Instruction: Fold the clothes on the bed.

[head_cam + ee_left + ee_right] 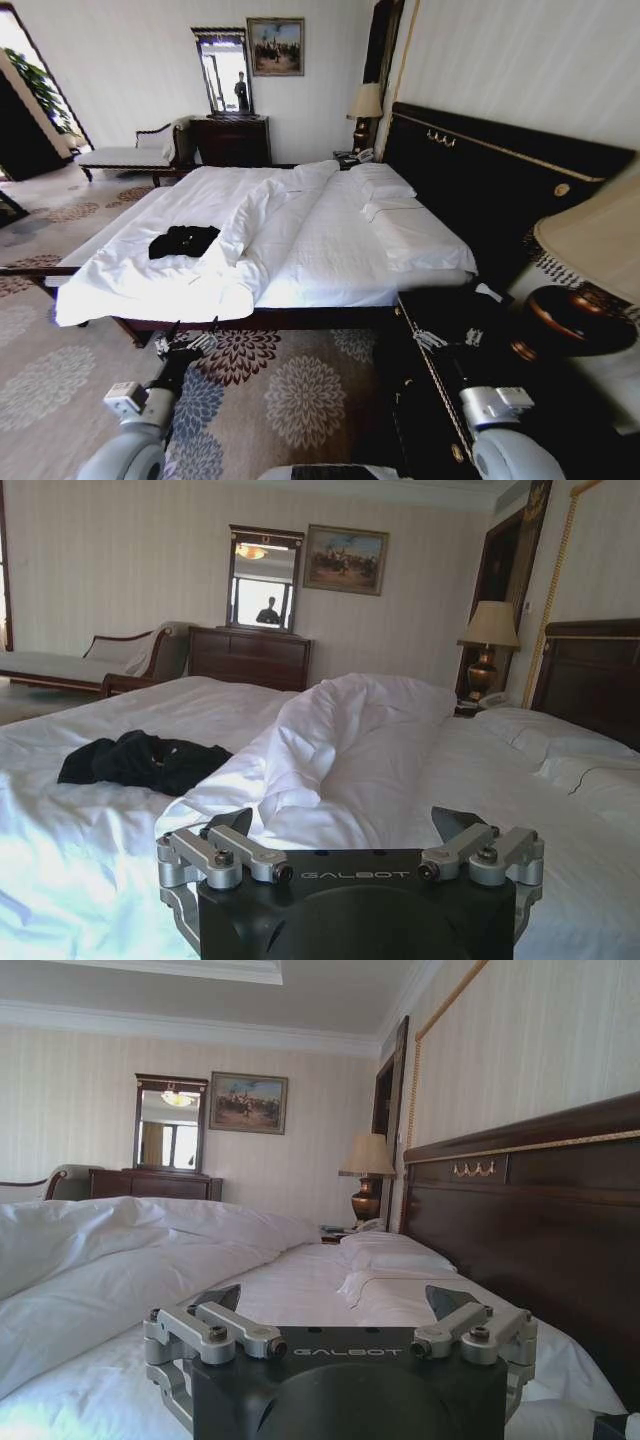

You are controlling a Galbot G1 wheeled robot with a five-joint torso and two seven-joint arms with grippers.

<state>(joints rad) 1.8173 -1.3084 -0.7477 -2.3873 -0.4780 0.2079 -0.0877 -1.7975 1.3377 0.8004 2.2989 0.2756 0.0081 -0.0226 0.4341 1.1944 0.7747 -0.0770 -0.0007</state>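
Observation:
The clothes [183,241] are a crumpled black heap on the near left part of the bed [320,240], beside a bunched ridge of white duvet [250,220]. My left gripper [185,345] hangs open over the carpet just short of the bed's side edge, below the heap. In the left wrist view the clothes [145,760] lie beyond the open left gripper [345,825], off to one side of it. My right gripper [447,338] is open above the dark nightstand [470,310]. In the right wrist view the right gripper [340,1298] faces along the bed [300,1280], beside the headboard [520,1210].
A lamp [590,260] stands on the nightstand close to my right arm. The tall dark headboard [500,170] runs along the right. A pale bench [125,155] and a dresser with mirror [232,140] stand at the far wall. Patterned carpet [280,390] lies open before the bed.

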